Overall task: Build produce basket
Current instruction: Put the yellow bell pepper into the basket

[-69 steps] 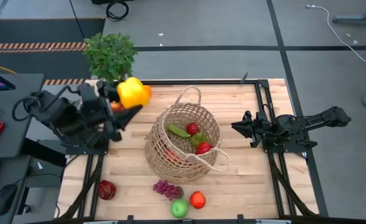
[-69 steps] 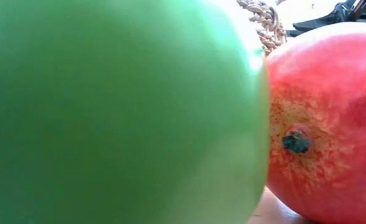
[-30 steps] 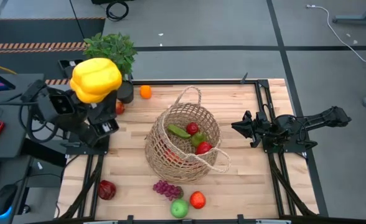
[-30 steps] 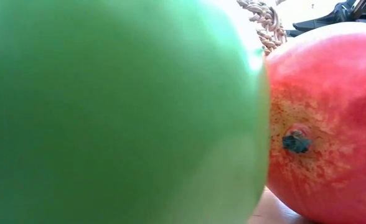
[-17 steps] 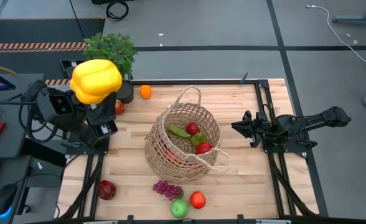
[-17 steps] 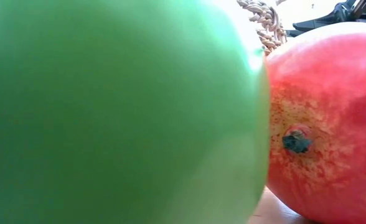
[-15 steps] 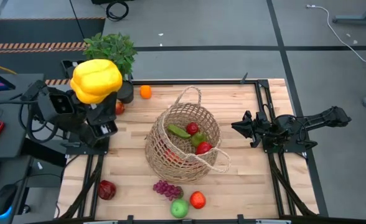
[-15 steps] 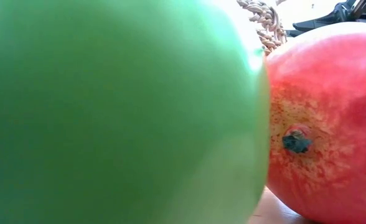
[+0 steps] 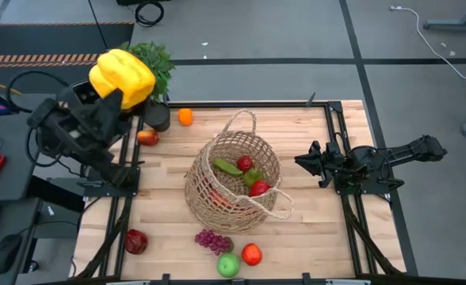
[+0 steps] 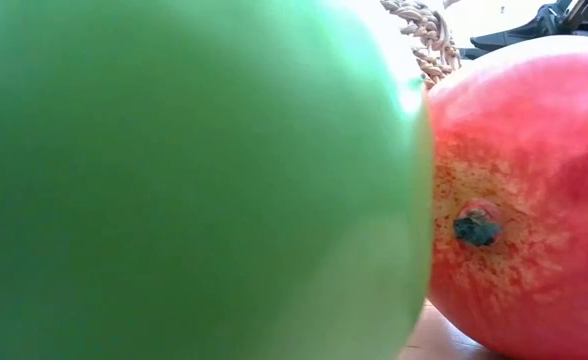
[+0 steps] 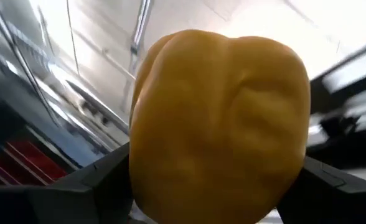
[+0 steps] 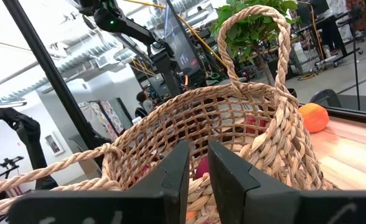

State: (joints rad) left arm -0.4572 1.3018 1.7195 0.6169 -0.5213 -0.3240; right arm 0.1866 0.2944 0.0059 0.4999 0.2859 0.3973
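Note:
My left gripper (image 11: pixel 215 193) holds a yellow pepper (image 9: pixel 122 75) high over the table's far left corner, in front of the potted plant. The wicker basket (image 9: pixel 233 180) stands mid-table with a cucumber (image 9: pixel 226 166), red fruits and a green one inside. Loose produce lies on the table: an orange (image 9: pixel 185 117), a red fruit (image 9: pixel 147 137), a dark red apple (image 9: pixel 135 241), grapes (image 9: pixel 214 241), a green apple (image 9: pixel 229 265) and a red-orange fruit (image 9: pixel 252 254). My right gripper (image 9: pixel 300 161) hovers slightly open to the right of the basket, pointing at it. My left gripper pinches the yellow pepper between its two fingers, one finger (image 11: pixel 99 177) on each of the pepper's opposite sides (image 11: pixel 142 168). The fingers slant upward from below. The pepper sits above them, lifted well clear of the table.
A leafy potted plant (image 9: pixel 142 59) in a black pot (image 9: pixel 158 117) stands at the far left corner, just behind the pepper. In the low view the green apple (image 10: pixel 174 180) and the red-orange fruit (image 10: pixel 524 200) block almost everything. Bare wood lies between the basket and the left arm.
My left gripper has rolled about its own pointing line, still shut on the yellow pepper. The pepper has turned with it and shifted a little toward the far edge, staying lifted clear.

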